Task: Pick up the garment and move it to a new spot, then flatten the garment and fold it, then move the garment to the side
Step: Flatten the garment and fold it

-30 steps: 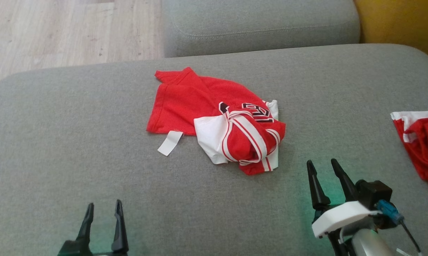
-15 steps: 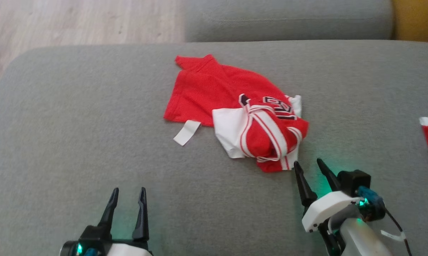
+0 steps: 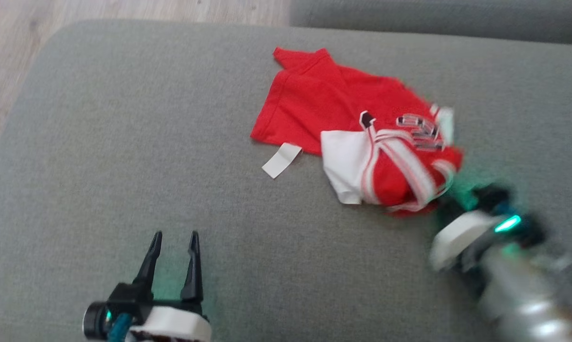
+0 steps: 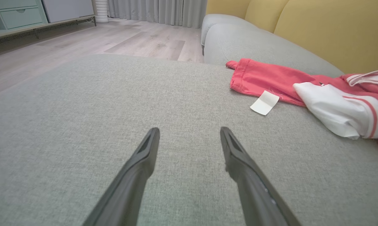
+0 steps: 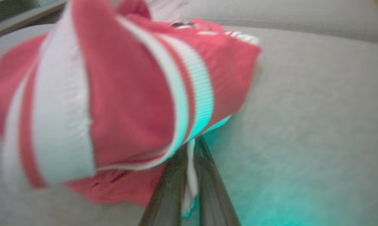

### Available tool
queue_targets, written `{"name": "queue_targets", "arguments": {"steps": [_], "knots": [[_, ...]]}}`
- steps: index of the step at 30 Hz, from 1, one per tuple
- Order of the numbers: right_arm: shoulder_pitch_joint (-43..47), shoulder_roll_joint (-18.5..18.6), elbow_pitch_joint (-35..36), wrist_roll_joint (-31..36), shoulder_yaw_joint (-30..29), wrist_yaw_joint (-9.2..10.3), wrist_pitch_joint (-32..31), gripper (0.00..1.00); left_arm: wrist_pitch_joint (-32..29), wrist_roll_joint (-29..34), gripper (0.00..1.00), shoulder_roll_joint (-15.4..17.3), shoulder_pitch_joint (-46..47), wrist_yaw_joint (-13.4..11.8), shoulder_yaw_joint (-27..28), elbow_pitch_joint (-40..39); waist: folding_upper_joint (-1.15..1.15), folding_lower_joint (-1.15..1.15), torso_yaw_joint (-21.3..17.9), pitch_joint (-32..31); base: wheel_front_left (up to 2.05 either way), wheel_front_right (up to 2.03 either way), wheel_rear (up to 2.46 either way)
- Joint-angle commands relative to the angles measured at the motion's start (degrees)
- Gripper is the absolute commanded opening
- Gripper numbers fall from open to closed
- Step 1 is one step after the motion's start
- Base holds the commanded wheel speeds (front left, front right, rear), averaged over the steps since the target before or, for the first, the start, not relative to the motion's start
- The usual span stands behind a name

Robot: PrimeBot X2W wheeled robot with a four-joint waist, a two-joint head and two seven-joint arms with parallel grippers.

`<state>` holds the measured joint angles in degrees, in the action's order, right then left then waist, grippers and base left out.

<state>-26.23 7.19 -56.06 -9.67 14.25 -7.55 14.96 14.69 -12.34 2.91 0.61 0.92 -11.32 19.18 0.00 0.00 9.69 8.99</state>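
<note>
- Garment (image 3: 342, 99): a red jersey with white trim, crumpled on the grey cushion (image 3: 124, 142), right of centre. A white label (image 3: 281, 160) lies at its near-left edge.
- Right gripper (image 5: 191, 147): at the garment's near-right corner, fingers pinched together on a white strip of its edge.
- Left gripper (image 3: 175, 233): near left, fingers spread, holding nothing, well apart from the garment.

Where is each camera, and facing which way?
Head view: from the head, down onto the grey fabric sofa cushion and crumpled red-and-white jersey; left pincer lower left, right pincer blurred lower right.
Left wrist view: along the open left pincer, across the cushion towards wooden floor.
Right wrist view: along the right pincer, shut on the jersey.
All share the jersey.
</note>
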Motion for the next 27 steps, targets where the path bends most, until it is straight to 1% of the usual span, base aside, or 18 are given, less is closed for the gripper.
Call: {"name": "queue_targets", "arguments": {"steps": [1, 4, 6, 7, 9, 12, 13, 14, 17, 19, 23, 25, 27], "knots": [[-5.1, 6.1, -0.1, 1.4, 0.0, 0.06, -0.2, 0.00, 0.3, -0.2, 1.00, 0.0, 2.8, -0.3, 0.4, -1.8, 0.00, 0.00, 0.9, 1.4, 0.00, 0.00, 0.00], [-13.0, 14.0, -0.4, 4.0, -1.2, 0.06, -0.6, 0.00, 0.3, -0.4, 1.00, 0.0, 4.2, 0.0, -2.0, -1.6, 0.00, 0.00, 2.3, 2.5, 0.00, 0.00, 0.00], [-17.7, 18.3, -1.0, 5.7, -1.7, 0.06, -1.1, 0.00, 0.3, -0.9, 1.00, 0.0, 5.1, -0.1, -3.5, -1.6, 0.00, 0.00, 3.6, 3.1, 0.00, 0.00, 0.00], [-17.7, 18.3, -1.0, 5.7, -1.7, 0.06, -1.1, 0.00, 0.3, -0.9, 1.00, 0.0, 5.1, -0.1, -3.5, -1.6, 0.00, 0.00, 3.6, 3.1, 0.00, 0.00, 0.00], [-21.4, 21.3, -1.9, 7.2, -2.1, 0.06, -1.9, 0.00, 0.3, -1.7, 1.00, 0.0, 5.5, -0.4, -5.0, -1.6, 0.00, 0.00, 4.8, 3.4, 0.00, 0.00, 0.00], [-26.0, 24.1, -3.8, 8.7, -3.7, 0.06, -2.8, 0.00, 0.3, -2.6, 1.00, 0.0, 5.6, -0.8, -6.9, -1.4, 0.00, 0.00, 6.2, 3.9, 0.00, 0.00, 0.00], [-27.2, 24.5, -4.4, 9.2, -4.5, 0.06, -2.8, 0.62, 0.3, -2.7, 1.00, 0.0, 5.6, -0.9, -7.4, -1.3, 0.00, 0.00, 6.5, 4.1, 0.00, 0.00, 0.00], [-28.1, 24.7, -5.1, 9.6, -5.5, 0.06, -2.9, 1.00, 0.3, -2.8, 1.00, 0.0, 5.6, -1.0, -7.8, -1.2, 0.00, 0.00, 6.8, 4.2, 0.00, 0.00, 0.00], [-30.0, 24.0, -7.0, 10.6, -8.2, 0.06, -2.9, 1.00, 0.3, -3.0, 1.00, 0.0, 5.8, -1.3, -8.3, -1.0, 0.00, 0.00, 7.1, 4.6, 0.00, 0.00, 0.00], [-30.0, 22.3, -6.9, 11.0, -8.9, 0.06, -1.6, 1.00, 0.3, -2.9, 1.00, 0.0, 5.8, -1.4, -8.2, -0.8, 0.00, 0.00, 6.9, 4.6, 0.00, 0.00, 0.00], [-26.5, 15.3, -4.0, 9.7, -7.8, 0.06, -0.1, 1.00, 0.3, -2.4, 1.00, 0.0, 5.7, -1.5, -7.1, -0.6, 0.00, 0.00, 5.7, 3.7, 0.00, 0.00, 0.00], [-23.0, 11.6, 0.1, 7.4, -6.4, 0.06, 0.0, 1.00, 0.3, -2.0, 1.00, 0.0, 5.5, -1.4, -6.5, -0.6, 0.00, 0.00, 4.8, 3.1, 0.00, 0.00, 0.00], [-19.0, 8.3, 4.6, 4.2, -3.7, 0.06, 0.0, 1.00, 0.3, -2.1, 1.00, 0.0, 5.2, -1.3, -5.8, -0.8, 0.00, 0.00, 3.8, 2.6, 0.00, 0.00, 0.00]]}}
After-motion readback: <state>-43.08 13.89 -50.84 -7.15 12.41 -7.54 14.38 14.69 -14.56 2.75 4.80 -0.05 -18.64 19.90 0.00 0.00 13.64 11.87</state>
